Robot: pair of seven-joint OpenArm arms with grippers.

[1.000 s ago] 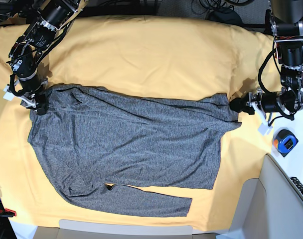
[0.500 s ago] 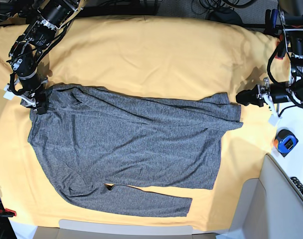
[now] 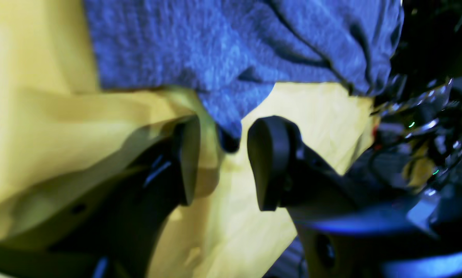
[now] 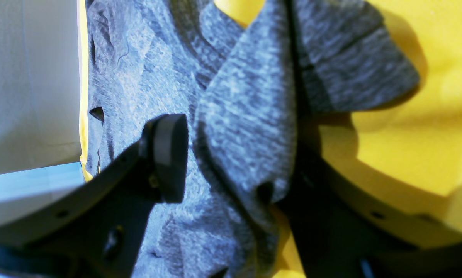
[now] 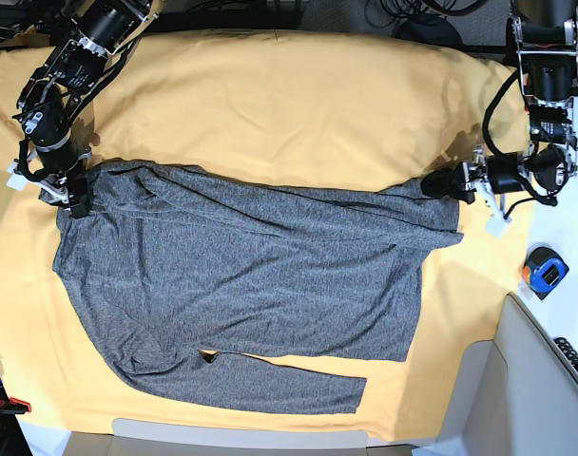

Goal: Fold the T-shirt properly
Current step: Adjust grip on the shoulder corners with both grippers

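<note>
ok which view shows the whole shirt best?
The base view: the shirt lies in full view on the yellow cloth, its far side folded in over the body, the near sleeve spread out. The left wrist view shows only a blurred corner above the left gripper; the right wrist view only a bunched fold between the right gripper's fingers.

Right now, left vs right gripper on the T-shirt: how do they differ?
Right gripper: a fold of the T-shirt stands between its jaws at the shoulder end. Left gripper: only a small corner of fabric dips between its jaws, at the hem corner. The right sits partly over the fabric; the left reaches in sideways over the yellow cloth. On both, the jaws stand apart, none clamped tight.
</note>
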